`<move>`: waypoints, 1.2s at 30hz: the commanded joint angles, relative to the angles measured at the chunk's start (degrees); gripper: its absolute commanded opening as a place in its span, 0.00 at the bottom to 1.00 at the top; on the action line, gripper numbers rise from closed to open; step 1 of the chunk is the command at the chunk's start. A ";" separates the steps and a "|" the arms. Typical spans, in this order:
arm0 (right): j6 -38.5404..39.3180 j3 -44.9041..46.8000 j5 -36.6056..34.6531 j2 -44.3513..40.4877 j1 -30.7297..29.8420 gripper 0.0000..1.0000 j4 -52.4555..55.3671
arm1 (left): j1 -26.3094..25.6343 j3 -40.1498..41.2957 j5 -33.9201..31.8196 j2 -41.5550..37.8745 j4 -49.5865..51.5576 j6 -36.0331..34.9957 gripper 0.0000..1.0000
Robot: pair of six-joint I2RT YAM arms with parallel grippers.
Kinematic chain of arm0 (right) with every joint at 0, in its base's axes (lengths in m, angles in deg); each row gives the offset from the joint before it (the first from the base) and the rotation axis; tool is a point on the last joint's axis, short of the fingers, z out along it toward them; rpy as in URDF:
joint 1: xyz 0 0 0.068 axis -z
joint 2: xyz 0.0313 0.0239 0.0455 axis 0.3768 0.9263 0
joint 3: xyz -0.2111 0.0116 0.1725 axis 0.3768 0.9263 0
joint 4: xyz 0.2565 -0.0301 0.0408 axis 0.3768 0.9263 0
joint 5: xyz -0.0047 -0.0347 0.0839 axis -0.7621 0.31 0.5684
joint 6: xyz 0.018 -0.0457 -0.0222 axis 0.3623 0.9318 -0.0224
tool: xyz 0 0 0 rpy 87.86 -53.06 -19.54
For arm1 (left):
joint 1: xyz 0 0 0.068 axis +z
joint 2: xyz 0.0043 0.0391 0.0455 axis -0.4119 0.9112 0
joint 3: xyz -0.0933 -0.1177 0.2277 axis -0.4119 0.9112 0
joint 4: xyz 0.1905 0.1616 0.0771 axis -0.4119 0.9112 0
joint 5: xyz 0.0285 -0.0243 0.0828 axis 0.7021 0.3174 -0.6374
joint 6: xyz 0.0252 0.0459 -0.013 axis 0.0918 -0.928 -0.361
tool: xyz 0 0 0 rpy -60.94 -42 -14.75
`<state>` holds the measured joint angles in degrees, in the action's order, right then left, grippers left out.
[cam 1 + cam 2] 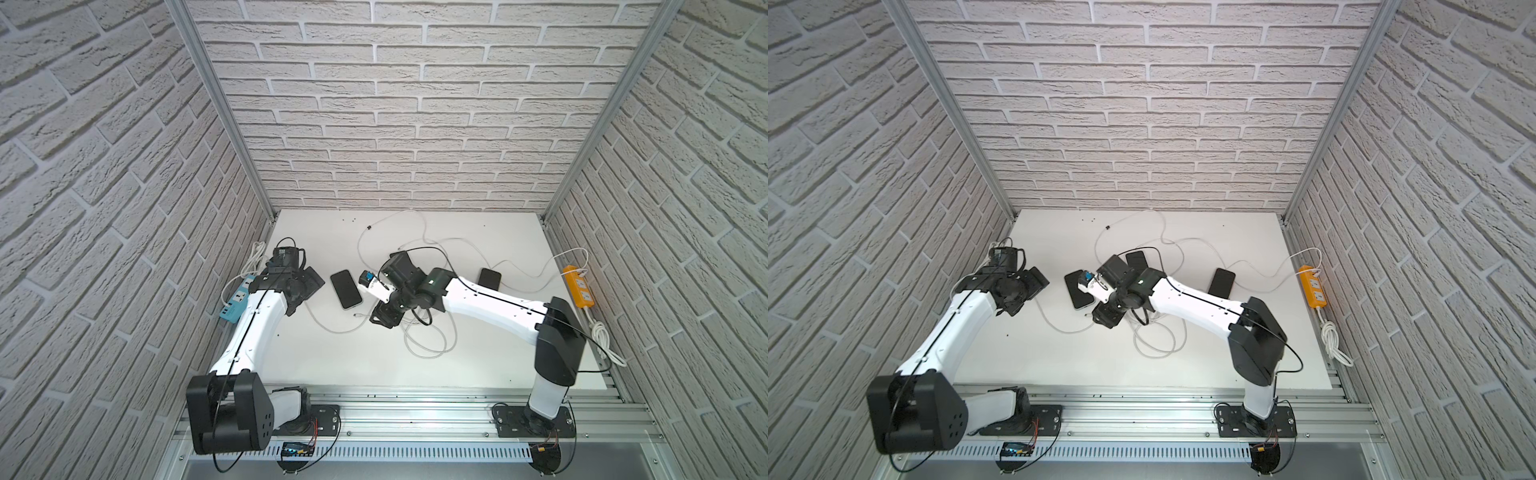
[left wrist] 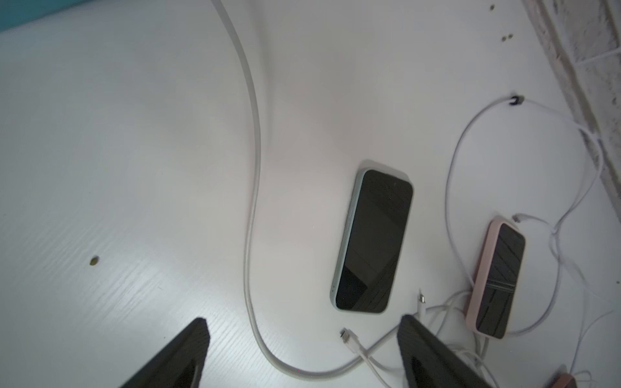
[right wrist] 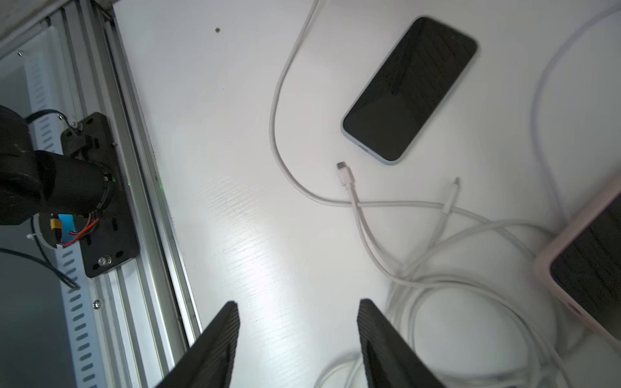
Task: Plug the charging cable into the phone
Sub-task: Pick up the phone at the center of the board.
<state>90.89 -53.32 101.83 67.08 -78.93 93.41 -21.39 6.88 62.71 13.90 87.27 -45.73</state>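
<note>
Right gripper (image 3: 298, 304) hangs over bare table with its jaws apart and nothing between them, so it is open and empty. The left gripper (image 2: 302, 319) is spread wide and empty too, with a thicker white cord (image 2: 252, 168) lying on the table below it. Clock directions take the back wall as twelve. The small white plug with a metal tip (image 3: 342, 171) lies flat on the white tabletop (image 1: 478, 353), free of any port. It sits just beside the near end of the dark-screened phone in a pale blue-green frame (image 3: 410, 89), at about five o'clock of it. Its thin white charging cable (image 3: 364, 235) trails toward four o'clock, crosses the thicker cord and joins a loose tangle of white cable loops (image 3: 401, 272). The cable looks light and limp, so it would likely give no help in steering. The short moulded plug body is the only stiff part, and the best hold is probably across its flat sides, just behind the metal tip. The phone (image 1: 345, 289) lies screen up. It looks smooth and glassy and would likely slide if pushed at its port end, so it may need bracing from its far end. A second loose plug (image 3: 455, 183) lies nearby and could be mistaken for the right one. A pink-cased phone (image 2: 497, 278) is at two o'clock of the task phone, and a black phone (image 1: 489, 277) lies well apart at three. The left gripper waits at nine o'clock. A blue power strip (image 1: 237, 299) and an orange power strip (image 1: 578, 286) sit at the table's nine and three o'clock edges.
</note>
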 commanded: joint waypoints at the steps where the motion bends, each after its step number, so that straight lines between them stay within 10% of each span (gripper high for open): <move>1: -0.65 -5.71 -3.40 3.59 -1.59 0.58 6.87 | -4.22 -5.47 -2.37 7.49 6.74 0.43 0.91; 12: -7.86 2.60 -10.17 -3.68 -1.65 0.69 8.19 | -13.41 -29.90 -12.26 35.11 18.81 1.67 0.99; 36: -9.14 10.04 -10.13 -9.52 -1.65 0.81 8.71 | -15.13 -29.63 -5.59 46.09 9.54 -0.99 0.98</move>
<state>82.12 -44.16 92.01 58.36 -80.66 101.72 -36.40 -23.85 56.41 58.86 97.78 -46.05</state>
